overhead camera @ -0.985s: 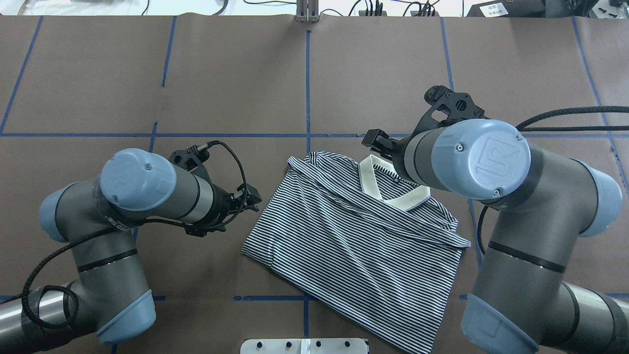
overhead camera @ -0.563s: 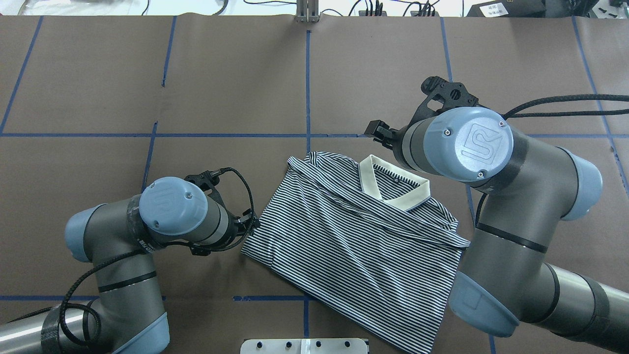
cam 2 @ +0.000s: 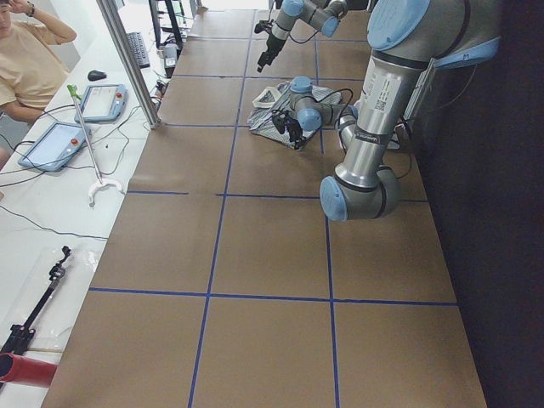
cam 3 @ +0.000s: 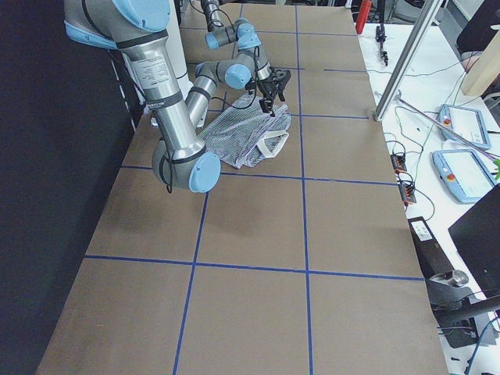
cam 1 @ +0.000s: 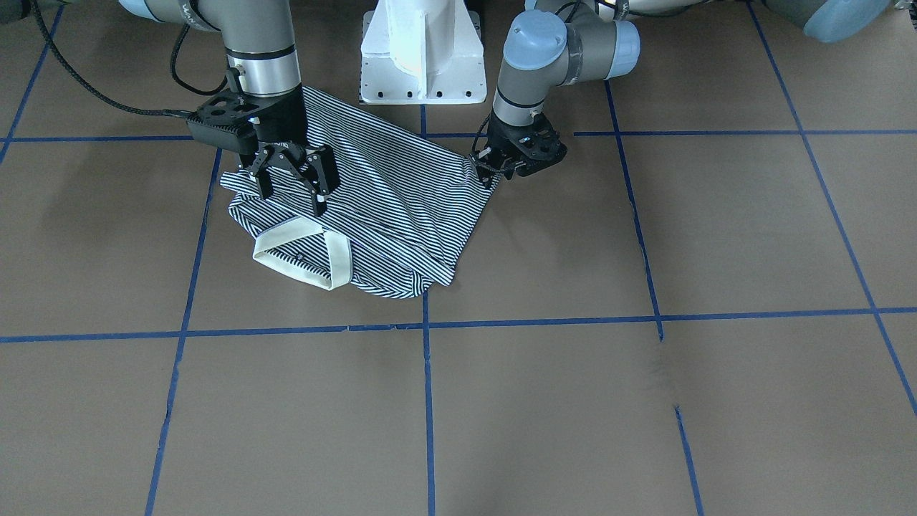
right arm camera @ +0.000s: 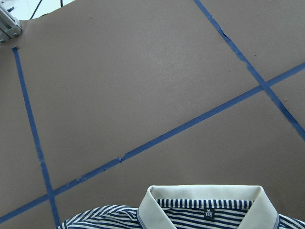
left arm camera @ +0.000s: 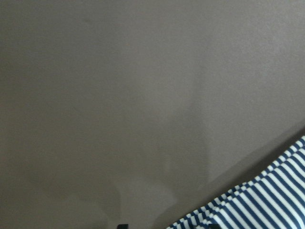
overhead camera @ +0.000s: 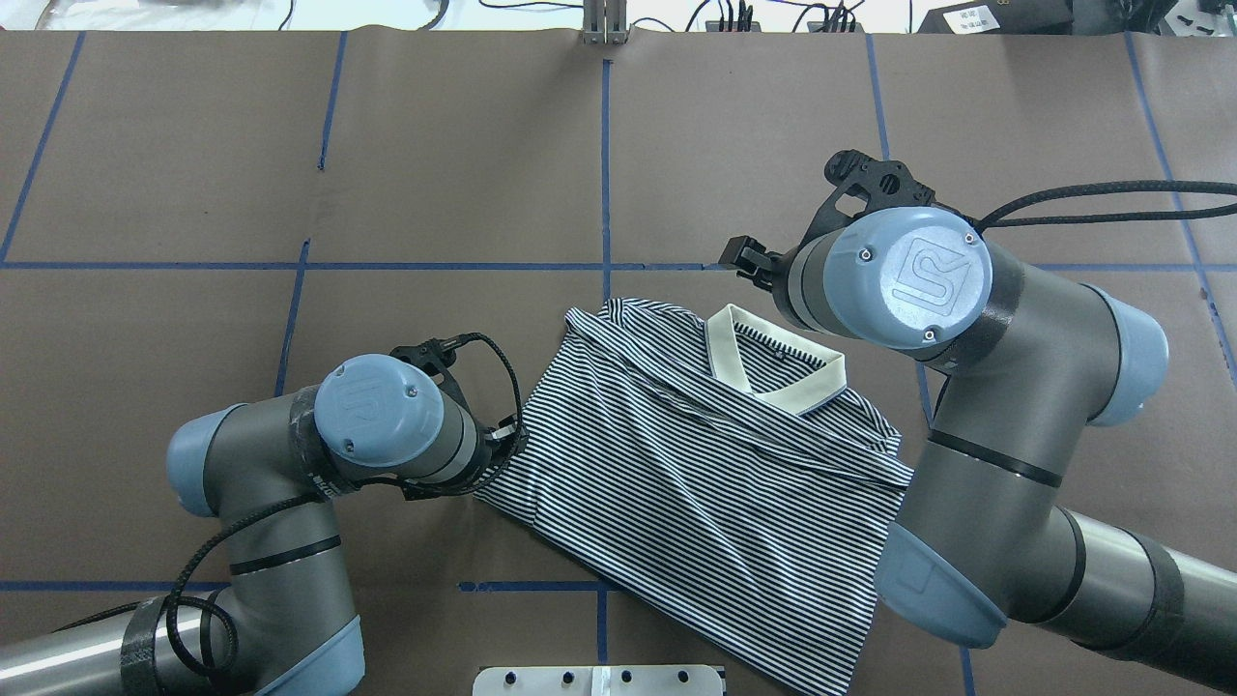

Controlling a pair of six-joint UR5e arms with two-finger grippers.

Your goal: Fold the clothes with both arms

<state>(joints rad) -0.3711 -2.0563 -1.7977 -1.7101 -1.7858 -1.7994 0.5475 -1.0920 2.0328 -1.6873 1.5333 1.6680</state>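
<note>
The striped polo shirt point(overhead camera: 696, 483) lies partly folded on the brown table, with its cream collar point(overhead camera: 773, 362) towards the far side. My left gripper point(cam 1: 489, 169) is low at the shirt's left edge, its fingers look open around the corner, and the wrist hides it in the overhead view. The left wrist view shows only the striped edge point(left arm camera: 267, 200). My right gripper point(cam 1: 294, 179) is open and empty, and hovers above the shirt just by the collar point(cam 1: 301, 247). The right wrist view shows the collar point(right arm camera: 205, 200) below it.
The white pedestal base point(cam 1: 421, 50) stands at the table's near edge behind the shirt. Blue tape lines point(overhead camera: 606, 164) grid the brown table. A seated person point(cam 2: 30, 64) and tablets are on a side bench beyond the far edge.
My left arm has moved a little right and down, lowering its gripper at the shirt's left edge. My right arm has moved a little forward and down. The shirt has not moved.
</note>
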